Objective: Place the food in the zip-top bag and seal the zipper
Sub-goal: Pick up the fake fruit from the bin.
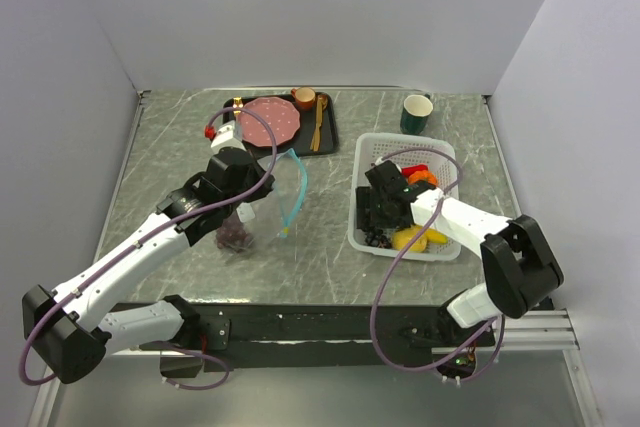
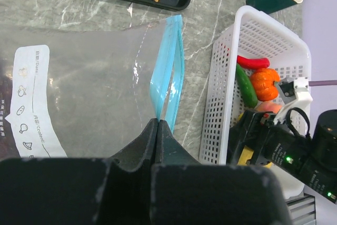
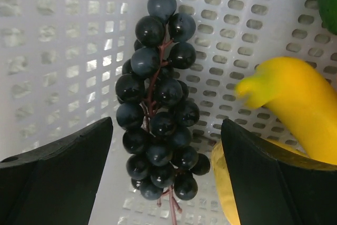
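Lower right gripper (image 3: 166, 151), jaws wide, onto grapes (image 3: 158, 104) in the basket (image 3: 63, 51) — pinch mid-cluster. Steady zip-top bag (image 2: 95, 77) with left gripper (image 2: 158, 127) — jaws clamped on it.

In the right wrist view the right hand (image 3: 166, 130), fingers spread, straddles the grapes (image 3: 158, 98), hemmed by the basket (image 3: 58, 40) wall at left and the banana (image 3: 300, 104) at right. Mid-frame from above, a bare strip of table (image 1: 322, 232) separates the bag (image 1: 262, 177) from the basket.
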Robot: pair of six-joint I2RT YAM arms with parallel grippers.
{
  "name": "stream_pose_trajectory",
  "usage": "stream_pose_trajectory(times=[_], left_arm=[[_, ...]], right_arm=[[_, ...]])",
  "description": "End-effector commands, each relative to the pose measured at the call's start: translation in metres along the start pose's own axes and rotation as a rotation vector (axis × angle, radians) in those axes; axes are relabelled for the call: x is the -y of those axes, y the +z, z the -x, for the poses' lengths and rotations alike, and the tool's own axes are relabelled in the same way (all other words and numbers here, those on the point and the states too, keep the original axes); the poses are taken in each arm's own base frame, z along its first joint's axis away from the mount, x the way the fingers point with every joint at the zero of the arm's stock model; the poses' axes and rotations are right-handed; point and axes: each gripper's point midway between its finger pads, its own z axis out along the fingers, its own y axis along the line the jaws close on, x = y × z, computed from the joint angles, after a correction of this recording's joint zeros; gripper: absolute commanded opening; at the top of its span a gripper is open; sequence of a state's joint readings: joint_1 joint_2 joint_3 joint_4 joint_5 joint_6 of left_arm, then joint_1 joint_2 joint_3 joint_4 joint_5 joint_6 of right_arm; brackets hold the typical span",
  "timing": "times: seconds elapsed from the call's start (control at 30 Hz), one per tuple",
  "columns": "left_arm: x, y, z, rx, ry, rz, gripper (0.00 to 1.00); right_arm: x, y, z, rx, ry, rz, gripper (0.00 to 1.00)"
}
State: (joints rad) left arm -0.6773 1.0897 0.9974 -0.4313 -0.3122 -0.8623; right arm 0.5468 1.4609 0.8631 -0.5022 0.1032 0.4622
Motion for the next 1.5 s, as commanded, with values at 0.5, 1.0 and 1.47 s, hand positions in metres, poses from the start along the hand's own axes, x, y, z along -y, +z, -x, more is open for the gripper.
stream_pose_trajectory(times=[0.5, 1.0, 1.47], left_arm=[[0.002, -0.01, 0.012, 0.04, -0.023, -0.013, 0.01], [0.004, -0.015, 0.013, 0.04, -0.026, -0.025, 0.01], [-0.001, -0.015, 0.013, 0.043, -0.015, -0.009, 0.01]], right_arm=[[-0.007, 0.005, 0.018, 0.086, 0.0, 0.029, 0.39], [-0.012, -0.007, 0.076, 0.256, 0.1, -0.015, 0.42], [-0.008, -0.035, 0.1, 0.374, 0.135, -0.017, 0.32]])
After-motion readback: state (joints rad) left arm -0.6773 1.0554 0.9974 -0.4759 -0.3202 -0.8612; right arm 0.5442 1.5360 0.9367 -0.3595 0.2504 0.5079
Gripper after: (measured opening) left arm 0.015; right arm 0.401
